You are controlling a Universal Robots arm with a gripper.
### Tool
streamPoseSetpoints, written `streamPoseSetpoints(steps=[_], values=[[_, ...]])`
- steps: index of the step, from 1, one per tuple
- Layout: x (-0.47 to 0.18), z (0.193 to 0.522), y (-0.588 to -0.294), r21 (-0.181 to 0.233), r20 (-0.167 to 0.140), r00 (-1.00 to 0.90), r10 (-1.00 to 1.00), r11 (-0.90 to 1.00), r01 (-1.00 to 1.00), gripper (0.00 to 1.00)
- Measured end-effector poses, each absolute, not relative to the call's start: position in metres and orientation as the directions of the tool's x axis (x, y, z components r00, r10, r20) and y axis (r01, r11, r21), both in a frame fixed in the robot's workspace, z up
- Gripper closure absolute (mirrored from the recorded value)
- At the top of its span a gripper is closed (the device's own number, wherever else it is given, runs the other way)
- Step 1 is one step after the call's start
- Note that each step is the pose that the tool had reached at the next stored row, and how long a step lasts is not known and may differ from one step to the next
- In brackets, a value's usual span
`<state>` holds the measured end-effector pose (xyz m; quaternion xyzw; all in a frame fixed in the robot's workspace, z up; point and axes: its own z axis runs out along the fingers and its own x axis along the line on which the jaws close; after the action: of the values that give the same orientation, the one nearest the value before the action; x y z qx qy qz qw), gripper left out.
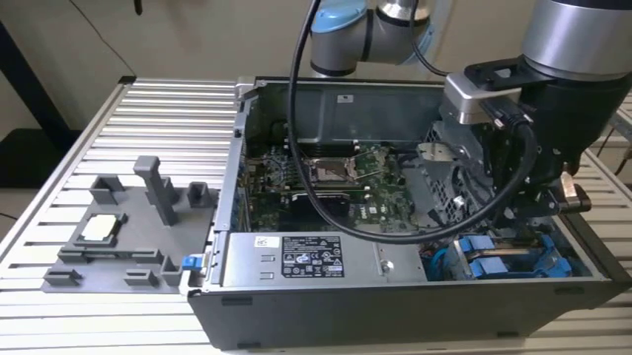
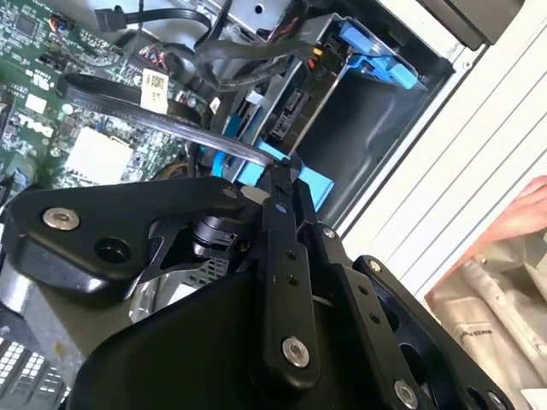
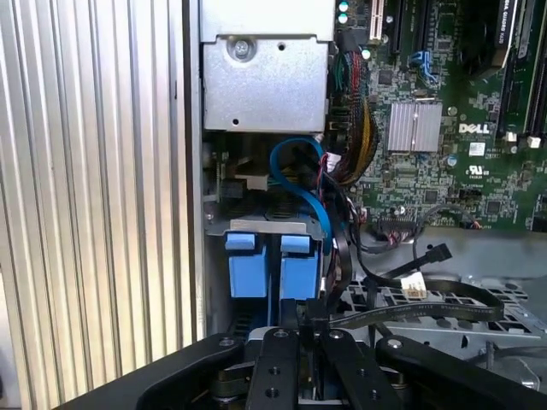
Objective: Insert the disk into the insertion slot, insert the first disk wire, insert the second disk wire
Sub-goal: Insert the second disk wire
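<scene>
The exterior view is looking down from above and in front at the open computer case [image 1: 415, 222] on the slatted table [image 1: 148, 111]. Both wrist views are peering closely past the gripper [image 3: 309, 329] linkage, sharing the blue carrier tabs [image 3: 269, 260] and motherboard [image 2: 51, 102].

An open computer case [image 1: 395, 318] sits on a ribbed aluminium table [image 1: 148, 118]. Inside lie a green motherboard [image 1: 326, 185] with its CPU socket [image 1: 334, 171], and a grey power-supply box [image 1: 306, 259] with a pale label along the near wall. At the exterior view's left, a grey fixture tray [image 1: 118, 237] with upright posts rests on the table.
</scene>
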<state>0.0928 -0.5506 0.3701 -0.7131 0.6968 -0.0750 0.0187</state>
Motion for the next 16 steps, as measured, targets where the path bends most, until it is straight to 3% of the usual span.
streamPoseSetpoints(steps=[3,8,16], values=[[0.093,0.370,-0.551,-0.131,0.069,0.017,-0.997,-0.026,-0.991,0.84],[0.093,0.369,-0.551,-0.133,-0.008,0.002,-1.000,-0.001,-0.991,0.84],[0.110,0.369,-0.554,-0.083,-0.005,0.002,-1.000,-0.001,-0.997,0.84]])
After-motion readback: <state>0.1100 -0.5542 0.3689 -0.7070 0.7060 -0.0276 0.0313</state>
